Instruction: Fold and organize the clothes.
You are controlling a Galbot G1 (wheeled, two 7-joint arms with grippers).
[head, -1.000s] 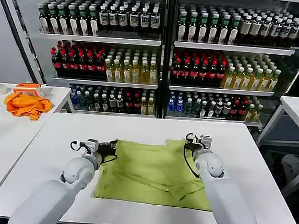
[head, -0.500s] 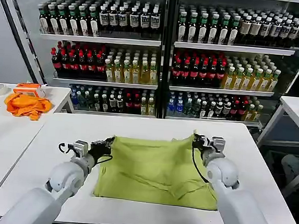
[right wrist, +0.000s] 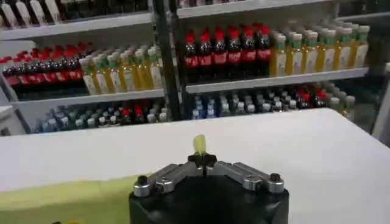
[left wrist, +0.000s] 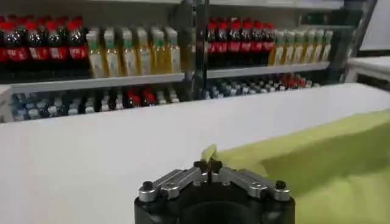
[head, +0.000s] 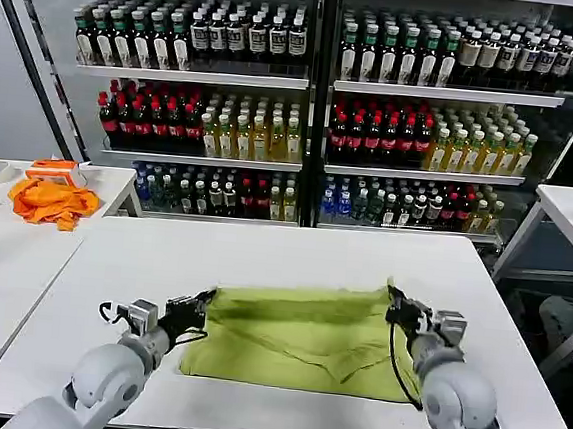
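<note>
A lime yellow-green T-shirt (head: 301,338) is lying on the white table (head: 263,258), toward its near edge, its far half lifted off the surface. The left gripper (head: 201,302) is pinching the shirt's far left corner, its fingertips (left wrist: 207,166) pressed together with a tab of green cloth sticking up between them. The right gripper (head: 396,303) is doing the same at the far right corner, its jaws closed tight on a small peak of fabric that is poking above the fingertips (right wrist: 202,160). Between the two grippers the cloth is hanging as a taut raised fold above the layer resting on the table. Behind the table, shelves (head: 318,82) full of bottled drinks are lining the wall, and an orange cloth (head: 52,201) is sitting on a side table (head: 2,250) to the left
</note>
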